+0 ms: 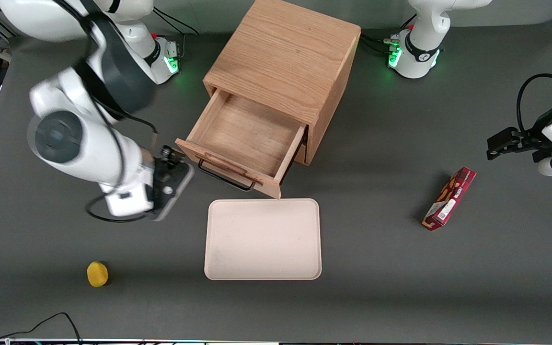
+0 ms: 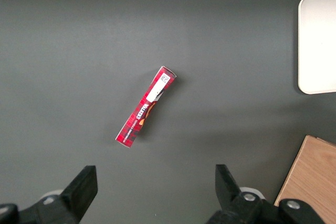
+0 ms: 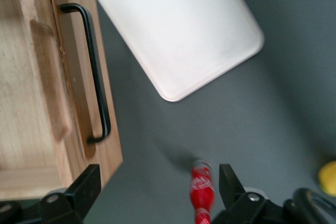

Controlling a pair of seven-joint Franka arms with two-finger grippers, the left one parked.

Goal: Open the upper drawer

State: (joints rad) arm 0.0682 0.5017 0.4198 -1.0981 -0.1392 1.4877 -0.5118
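The upper drawer (image 1: 245, 134) of the light oak cabinet (image 1: 285, 52) stands pulled far out, and its inside is bare. Its thin black wire handle (image 1: 225, 178) faces the front camera. The lower drawer is hidden under it. My gripper (image 1: 168, 177) hovers over the table beside the drawer's front, toward the working arm's end, apart from the handle. In the right wrist view the gripper (image 3: 157, 192) is open and holds nothing. The drawer front (image 3: 79, 93) and its handle (image 3: 97, 72) show close by.
A small red bottle (image 3: 202, 192) lies on the table below my open fingers. A cream tray (image 1: 262, 238) lies just nearer the front camera than the drawer. A yellow object (image 1: 97, 274) sits nearer the front camera than my gripper. A red box (image 1: 449, 198) lies toward the parked arm's end.
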